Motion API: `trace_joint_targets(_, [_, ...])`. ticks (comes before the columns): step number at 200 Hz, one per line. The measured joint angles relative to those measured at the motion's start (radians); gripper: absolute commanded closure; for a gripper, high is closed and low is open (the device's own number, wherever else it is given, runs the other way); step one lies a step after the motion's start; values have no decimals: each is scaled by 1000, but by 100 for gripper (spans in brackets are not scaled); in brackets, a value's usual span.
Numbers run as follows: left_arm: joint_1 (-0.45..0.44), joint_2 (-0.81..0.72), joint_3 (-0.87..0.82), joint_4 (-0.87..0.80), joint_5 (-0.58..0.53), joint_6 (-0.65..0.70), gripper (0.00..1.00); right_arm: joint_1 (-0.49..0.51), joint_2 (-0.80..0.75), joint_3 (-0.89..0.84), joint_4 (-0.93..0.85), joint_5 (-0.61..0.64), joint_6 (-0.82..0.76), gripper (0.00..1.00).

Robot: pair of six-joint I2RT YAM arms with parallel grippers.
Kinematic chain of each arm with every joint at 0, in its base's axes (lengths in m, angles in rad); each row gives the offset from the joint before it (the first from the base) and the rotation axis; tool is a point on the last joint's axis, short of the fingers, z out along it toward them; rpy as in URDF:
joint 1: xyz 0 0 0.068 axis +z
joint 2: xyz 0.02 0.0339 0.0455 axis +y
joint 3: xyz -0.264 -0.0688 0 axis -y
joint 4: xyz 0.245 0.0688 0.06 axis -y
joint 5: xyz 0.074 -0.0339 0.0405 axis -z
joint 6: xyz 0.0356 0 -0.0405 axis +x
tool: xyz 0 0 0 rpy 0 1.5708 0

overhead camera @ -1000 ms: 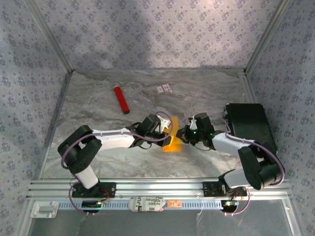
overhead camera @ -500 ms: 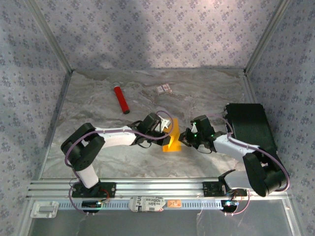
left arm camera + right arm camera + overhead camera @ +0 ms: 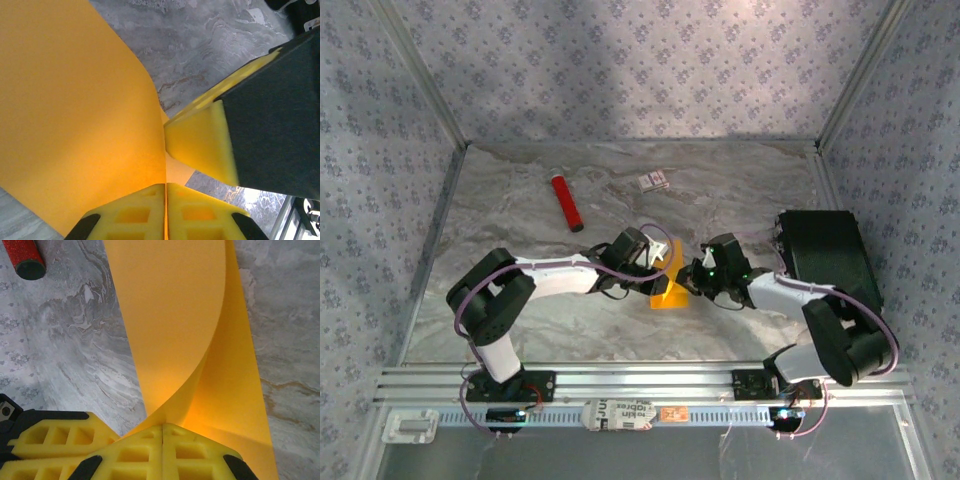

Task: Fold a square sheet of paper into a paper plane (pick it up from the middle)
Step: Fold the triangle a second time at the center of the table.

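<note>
Near the middle of the grey marbled table (image 3: pixel 750 200), both arms reach inward and meet at the square sheet of paper (image 3: pixel 671 291), which curls up off the surface between them. The left gripper (image 3: pixel 165 212) has its yellow pads pressed together, with the paper's edge pinched in the seam. The right gripper (image 3: pixel 162 439) is likewise clamped tight on the paper, which bends in a soft curve. A red tube (image 3: pixel 567 203) and a small white card (image 3: pixel 654 181) lie well apart, farther back.
</note>
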Motion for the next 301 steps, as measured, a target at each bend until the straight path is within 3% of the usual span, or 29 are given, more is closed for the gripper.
trace_joint_targets(58, [6,0,0,21,-1,-19,84,0,21,6,24,2,23,95])
trace_joint_targets(301, [7,-22,-105,213,-46,-120,86,-11,21,6,47,2,56,95])
